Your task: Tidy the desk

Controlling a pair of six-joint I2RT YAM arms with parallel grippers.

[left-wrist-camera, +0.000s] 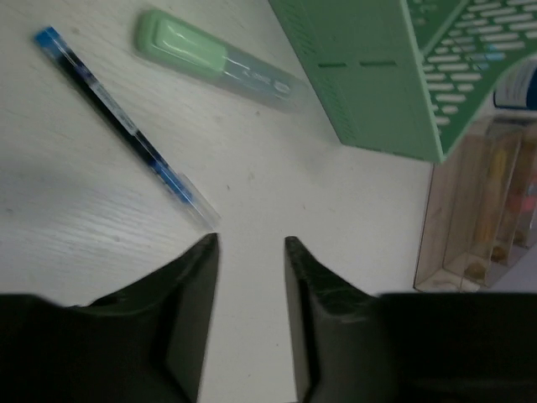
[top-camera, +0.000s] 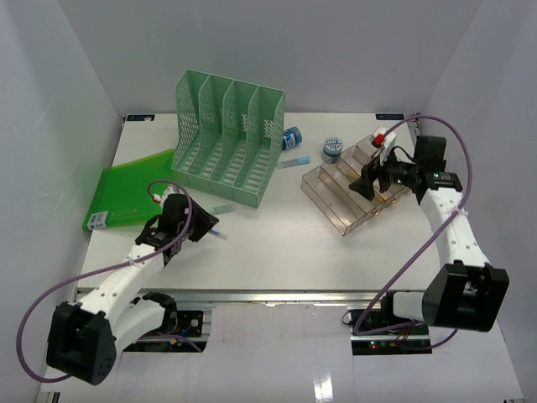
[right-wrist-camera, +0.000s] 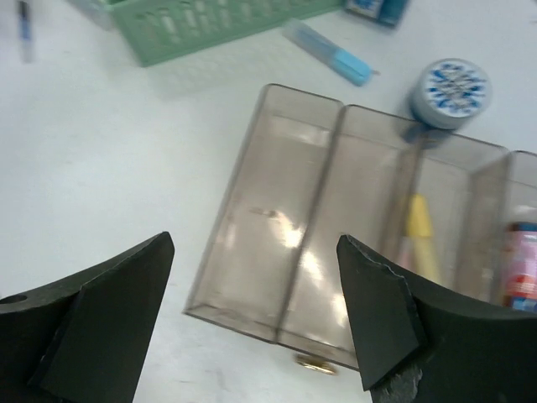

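Note:
The white desk (top-camera: 277, 252) carries loose stationery. A blue pen (left-wrist-camera: 117, 126) lies just ahead and left of my left gripper (left-wrist-camera: 252, 243), whose jaws stand narrowly apart with only bare tabletop between them. Beyond the pen lies a green-capped highlighter (left-wrist-camera: 214, 59). In the top view my left gripper (top-camera: 210, 228) sits in front of the green file rack (top-camera: 226, 138). My right gripper (right-wrist-camera: 256, 243) hangs wide open over the low front step of the clear tiered tray (right-wrist-camera: 285, 218), holding nothing. It sits above the tray (top-camera: 336, 201) as my right gripper (top-camera: 361, 186) in the top view.
A green folder (top-camera: 130, 197) lies at the left beside the rack. Behind the tray are a blue-patterned tape roll (right-wrist-camera: 450, 88), a light blue highlighter (right-wrist-camera: 331, 52) and a blue bottle (top-camera: 291, 137). A yellow item (right-wrist-camera: 419, 227) lies in a tray slot. White walls enclose the desk.

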